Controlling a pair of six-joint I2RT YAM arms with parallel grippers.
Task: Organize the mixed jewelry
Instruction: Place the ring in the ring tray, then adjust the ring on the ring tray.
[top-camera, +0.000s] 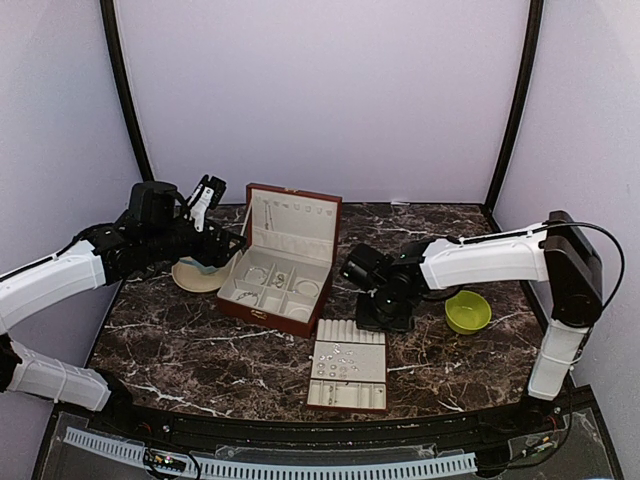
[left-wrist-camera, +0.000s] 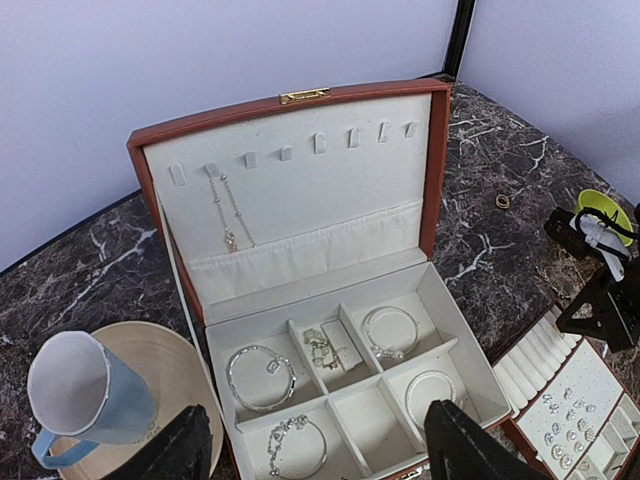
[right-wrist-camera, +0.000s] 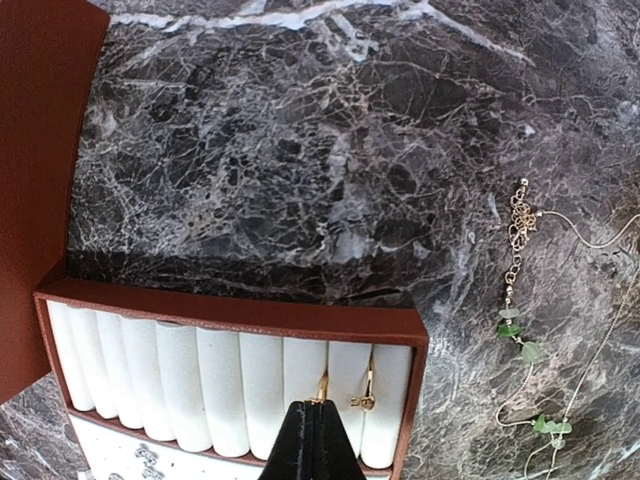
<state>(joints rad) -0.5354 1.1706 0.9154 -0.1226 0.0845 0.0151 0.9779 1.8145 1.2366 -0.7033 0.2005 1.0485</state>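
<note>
Jewelry box (top-camera: 285, 262) with its lid up, mid table (top-camera: 180, 350). All positions are noted from the box.

Left gripper (left-wrist-camera: 315, 455): raised off the box's left side, above the plate (top-camera: 195, 278). Jaws are spread with nothing between them.

Right gripper (right-wrist-camera: 312, 440): off the box's front right corner, low over the slotted end of the ring tray (top-camera: 347, 365). Jaws are pressed together, with nothing visibly held.

Jewelry, inside the box:
- Four bracelets (left-wrist-camera: 262, 377), one per compartment: two in the row next to the lid, two in the front row.
- Small pieces (left-wrist-camera: 322, 347) in the middle compartment of the lid-side row.
- Thin necklace (left-wrist-camera: 228, 215) hanging from a hook on the lid lining.

Jewelry, outside the box:
- Small ring (left-wrist-camera: 502, 201) on the bare table to the right of the lid, apart from it.
- Studs (left-wrist-camera: 570, 420) scattered on the flat part of the ring tray.
- Two gold-coloured pieces (right-wrist-camera: 345, 392) set in the tray slots just by the right gripper's tips; cannot tell if they touch.
- Beaded chain (right-wrist-camera: 520, 330) with green beads on the table, on the tray's side away from the box.

Other: a pale blue mug (left-wrist-camera: 85, 395) lies on its side on the plate, just beside the box's left wall. A green bowl (top-camera: 468, 312) sits well to the right.
</note>
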